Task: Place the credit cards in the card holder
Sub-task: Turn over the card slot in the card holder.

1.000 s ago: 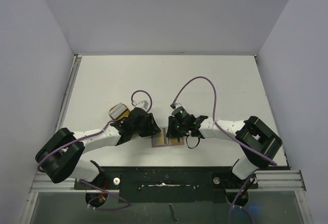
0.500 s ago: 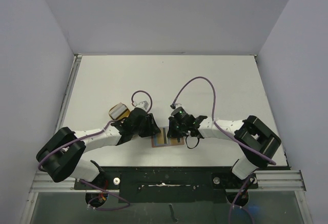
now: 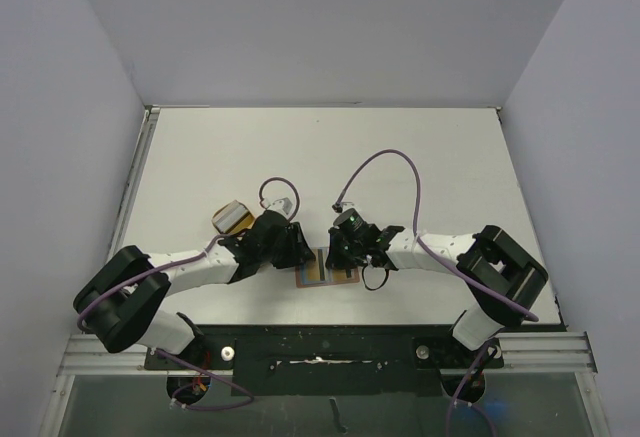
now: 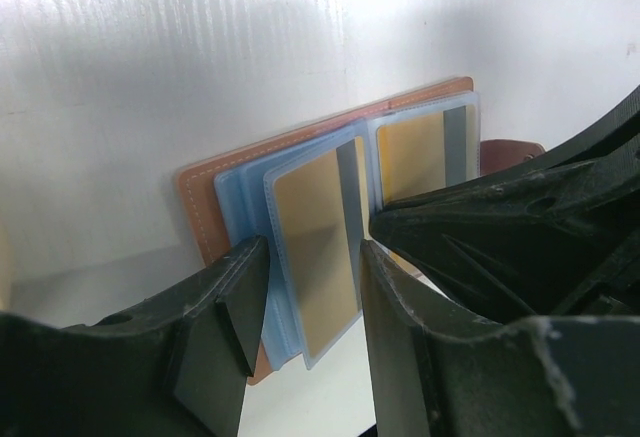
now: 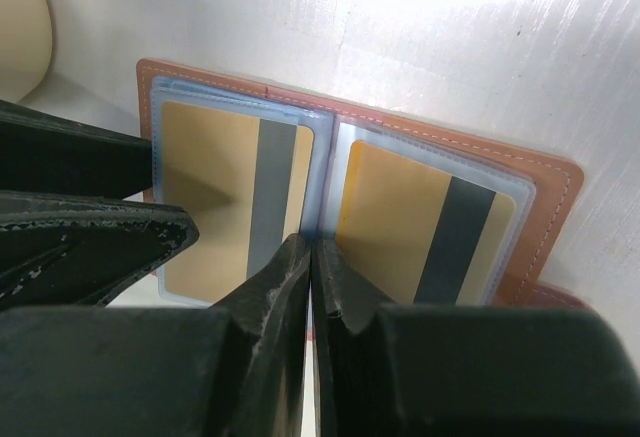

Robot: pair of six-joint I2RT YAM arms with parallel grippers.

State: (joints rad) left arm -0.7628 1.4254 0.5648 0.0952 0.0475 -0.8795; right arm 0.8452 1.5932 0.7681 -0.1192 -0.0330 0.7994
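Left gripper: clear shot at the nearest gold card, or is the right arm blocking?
Probably yes: the left gripper is open, fingers either side of that gold card; the right gripper sits shut at the card holder's fold, beside it, not across.

No legible text, labels, brands or numbers anywhere.

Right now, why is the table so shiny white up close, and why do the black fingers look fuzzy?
Right wrist view: glare washes the table white; the right fingers sit too near the lens, so they blur, while gold cards stay sharp. Left wrist view: streaky glare, soft left fingers. Top view: even light.
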